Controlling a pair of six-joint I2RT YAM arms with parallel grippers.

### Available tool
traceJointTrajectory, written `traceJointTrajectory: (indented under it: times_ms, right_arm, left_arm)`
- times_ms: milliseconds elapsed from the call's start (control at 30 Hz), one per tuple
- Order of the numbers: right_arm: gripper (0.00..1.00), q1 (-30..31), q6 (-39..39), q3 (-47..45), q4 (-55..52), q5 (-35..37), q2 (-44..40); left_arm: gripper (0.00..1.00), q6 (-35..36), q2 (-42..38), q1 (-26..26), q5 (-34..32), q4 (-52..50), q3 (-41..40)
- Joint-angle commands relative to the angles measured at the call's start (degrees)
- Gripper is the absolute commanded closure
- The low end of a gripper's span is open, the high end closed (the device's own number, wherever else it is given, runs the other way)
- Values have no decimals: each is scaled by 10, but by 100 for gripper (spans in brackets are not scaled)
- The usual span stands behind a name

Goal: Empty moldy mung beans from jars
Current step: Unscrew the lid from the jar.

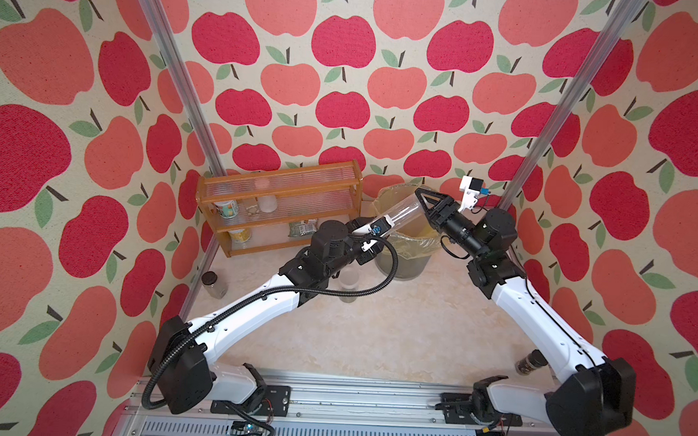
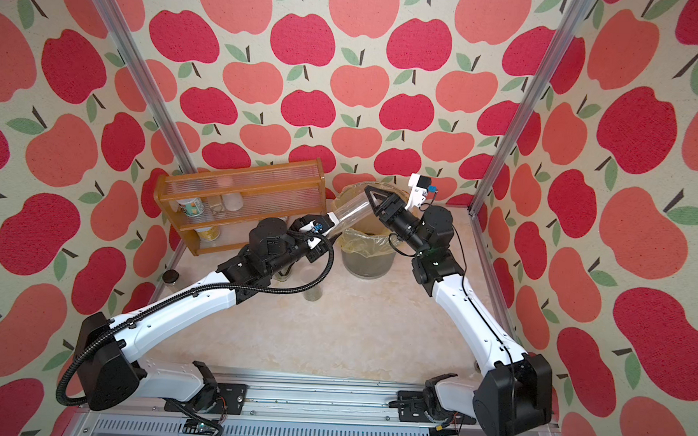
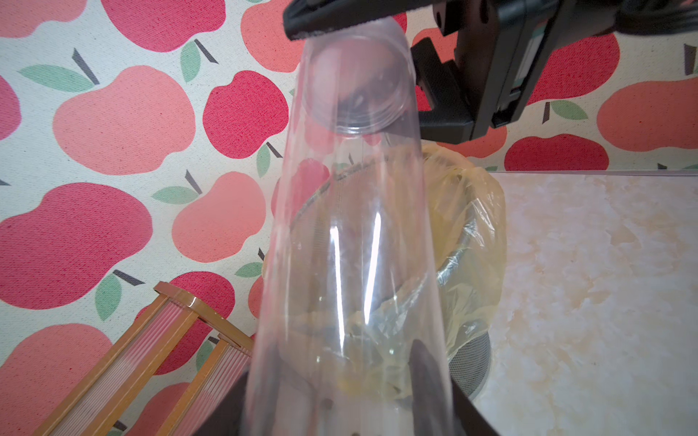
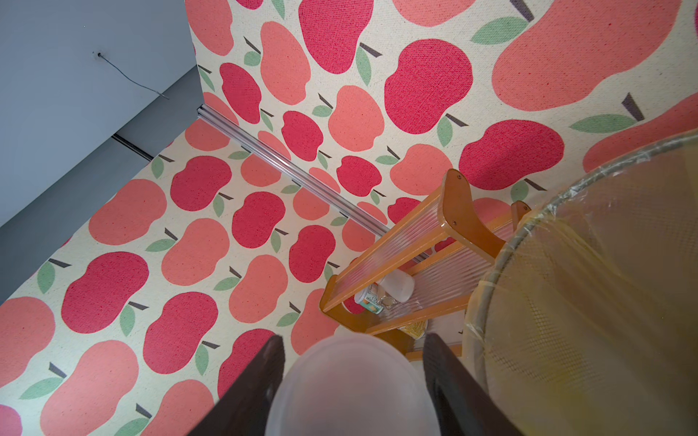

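Observation:
A tall slim clear jar hangs tilted over the lined bin, its capped end raised toward the back wall. My left gripper is shut on its lower end; dark fingers show through the wall. In the left wrist view this jar looks empty apart from a few specks. My right gripper is shut on the translucent lid. A short clear jar stands below my left arm, dull green mung beans low inside.
A mesh bin with a yellow liner stands at the back. A wooden rack with tubs and packets is beside it on the left. Brown-capped small jars sit by the left wall and under my right arm.

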Motion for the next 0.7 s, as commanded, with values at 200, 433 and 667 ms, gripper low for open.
traceJointTrajectory:
  times_ms: [200, 433, 667]
  right_arm:
    - [51, -4, -2, 5, 30, -14, 2]
    - [52, -3, -2, -14, 103, -12, 3]
    - [52, 2, -10, -12, 175, -16, 16]
  left_arm:
    - [61, -38, -3, 12, 4, -23, 35]
    - [61, -215, -7, 90, 74, -120, 100]
    - [61, -340, -8, 152, 154, -126, 110]
